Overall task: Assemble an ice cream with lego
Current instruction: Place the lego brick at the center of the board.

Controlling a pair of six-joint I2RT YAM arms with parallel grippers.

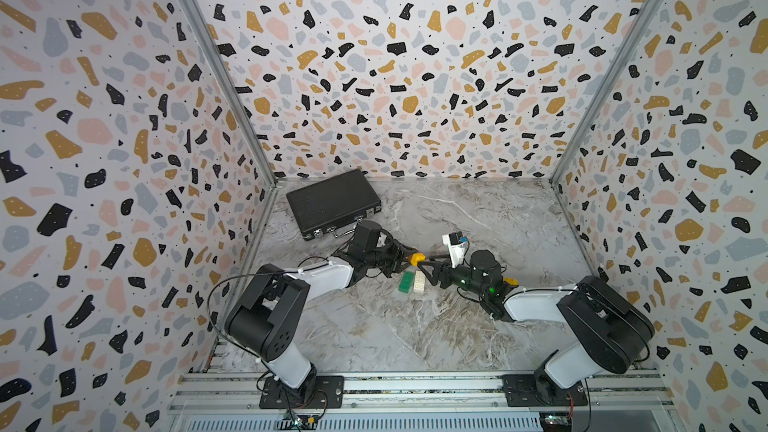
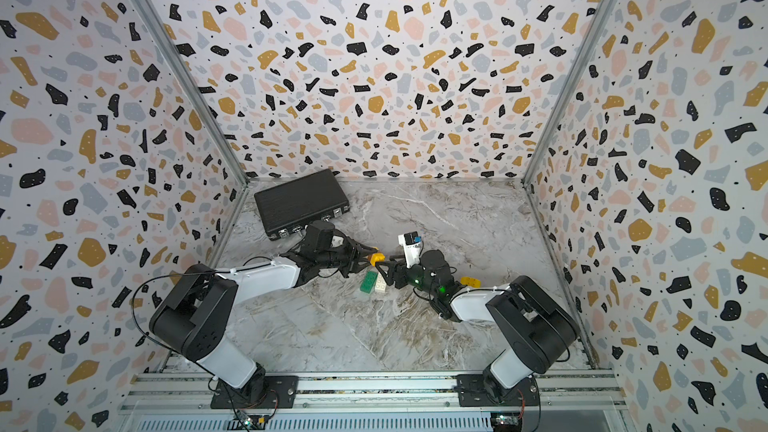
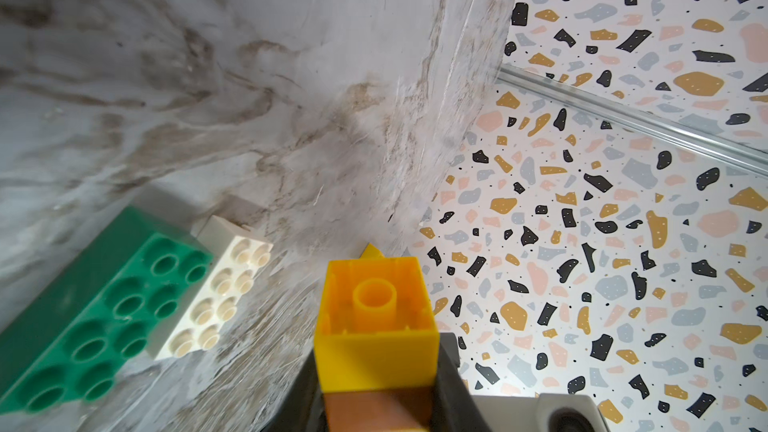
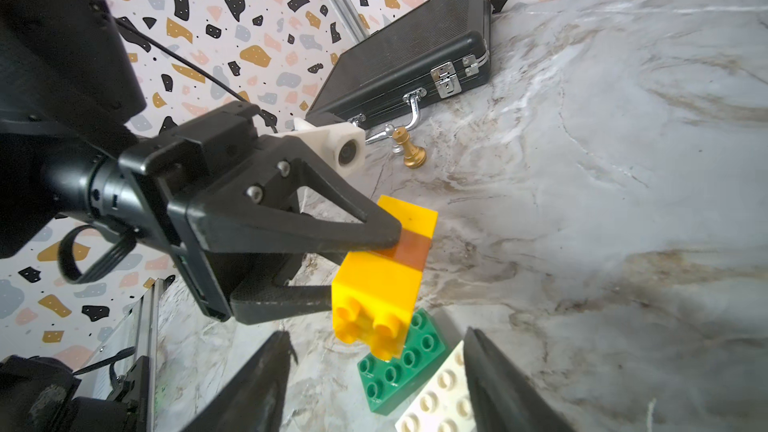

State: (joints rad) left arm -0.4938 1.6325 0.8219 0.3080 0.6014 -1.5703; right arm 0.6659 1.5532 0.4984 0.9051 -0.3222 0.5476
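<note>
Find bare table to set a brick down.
Free: the near part of the table between the arm bases, and the far stretch right of the briefcase. Crowded: the middle, where the left gripper with its stick and the open right gripper meet by the green brick and white brick.

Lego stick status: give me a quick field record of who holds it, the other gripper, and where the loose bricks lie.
stick: yellow-brown-yellow stack, held in the air
left gripper: shut on stick
right gripper: open, empty, facing stick's studded end
green brick: flat on table, studs up
white brick: beside green brick, studs up
yellow brick: on table by right arm
assembly: only the stick built
</note>
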